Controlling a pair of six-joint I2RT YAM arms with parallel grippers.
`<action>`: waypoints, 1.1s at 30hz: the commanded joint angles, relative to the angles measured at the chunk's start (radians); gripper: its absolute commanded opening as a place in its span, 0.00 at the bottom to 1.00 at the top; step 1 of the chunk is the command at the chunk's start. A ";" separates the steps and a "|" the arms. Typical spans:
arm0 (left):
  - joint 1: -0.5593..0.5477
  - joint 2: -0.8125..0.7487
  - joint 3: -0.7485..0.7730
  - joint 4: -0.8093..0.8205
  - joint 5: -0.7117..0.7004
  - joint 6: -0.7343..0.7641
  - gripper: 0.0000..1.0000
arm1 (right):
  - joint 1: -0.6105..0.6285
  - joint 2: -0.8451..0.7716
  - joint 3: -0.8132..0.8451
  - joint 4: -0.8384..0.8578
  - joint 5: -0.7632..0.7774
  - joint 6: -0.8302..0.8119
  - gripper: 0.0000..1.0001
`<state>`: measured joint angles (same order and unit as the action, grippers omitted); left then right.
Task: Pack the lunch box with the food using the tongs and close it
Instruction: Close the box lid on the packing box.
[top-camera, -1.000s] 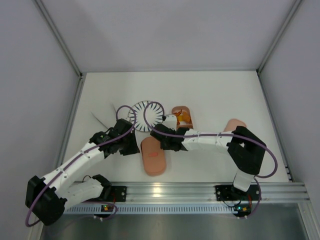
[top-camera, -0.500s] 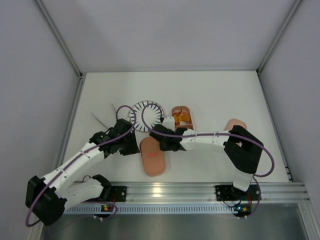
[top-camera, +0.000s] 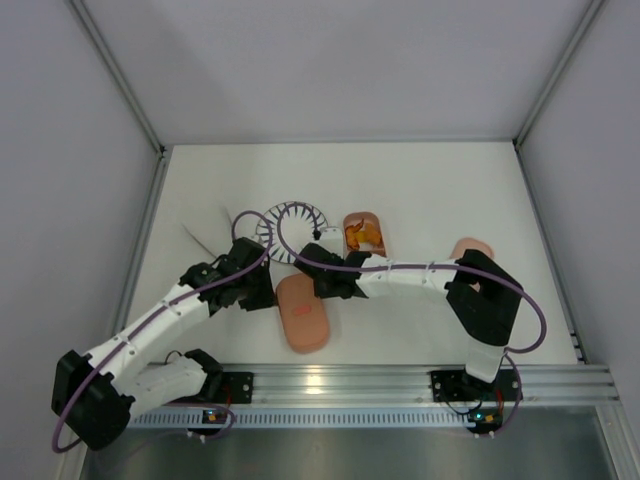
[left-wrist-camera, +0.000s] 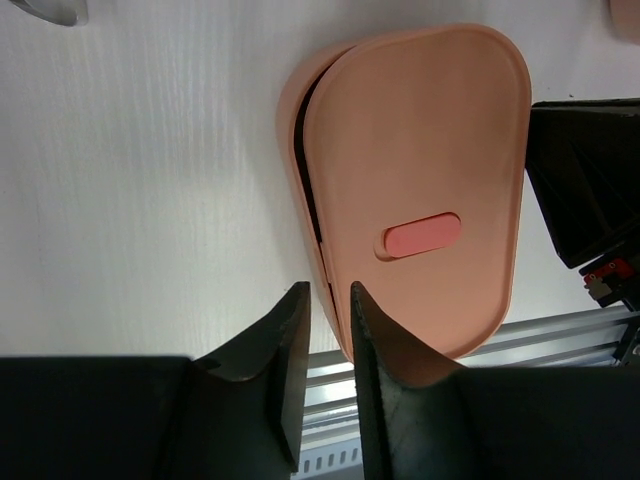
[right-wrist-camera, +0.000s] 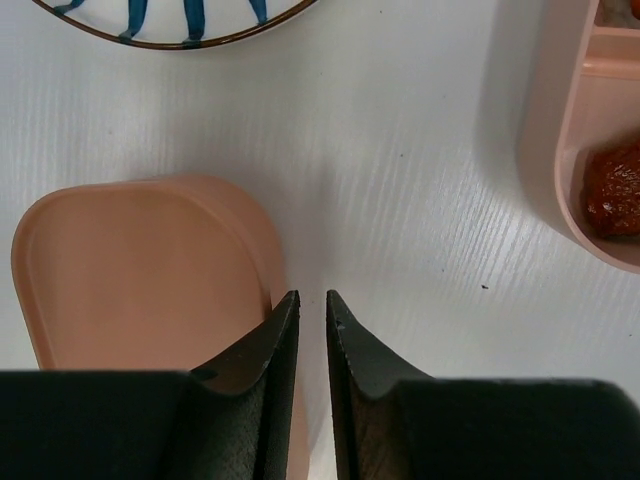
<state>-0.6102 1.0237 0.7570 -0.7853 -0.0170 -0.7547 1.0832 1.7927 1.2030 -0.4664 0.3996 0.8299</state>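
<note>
Over the last second, kept the right gripper (top-camera: 316, 278) at the far end of the salmon-pink oblong lidded plastic box (top-camera: 303, 312). Kept the left gripper (top-camera: 264, 290) at that box's left edge. Points, probably, to seating the lid rather than to more packing. Shows both pairs of jaws narrow, each astride the box's rim; cannot tell whether either truly pinches. Finds the lid, with its small red oval mark (left-wrist-camera: 422, 234), sitting askew, with a dark gap along one side. Leaves dark brown food (right-wrist-camera: 615, 190) in the open tray beside the round white striped plate (top-camera: 300, 207), and the slim silvery metal tongs (top-camera: 196, 238) lying well apart, unheld.
</note>
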 joint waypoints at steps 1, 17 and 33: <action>0.006 -0.005 -0.024 0.008 -0.038 -0.030 0.26 | -0.008 0.019 0.052 -0.012 0.018 -0.015 0.17; 0.010 0.012 -0.240 0.218 -0.100 -0.282 0.00 | -0.009 0.010 0.021 0.002 0.024 -0.017 0.17; 0.009 0.231 -0.098 0.348 -0.078 -0.273 0.00 | -0.003 -0.010 0.001 0.028 -0.001 -0.029 0.17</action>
<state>-0.6044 1.2423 0.5961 -0.5148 -0.1093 -1.0328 1.0832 1.8038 1.2106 -0.4644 0.4004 0.8074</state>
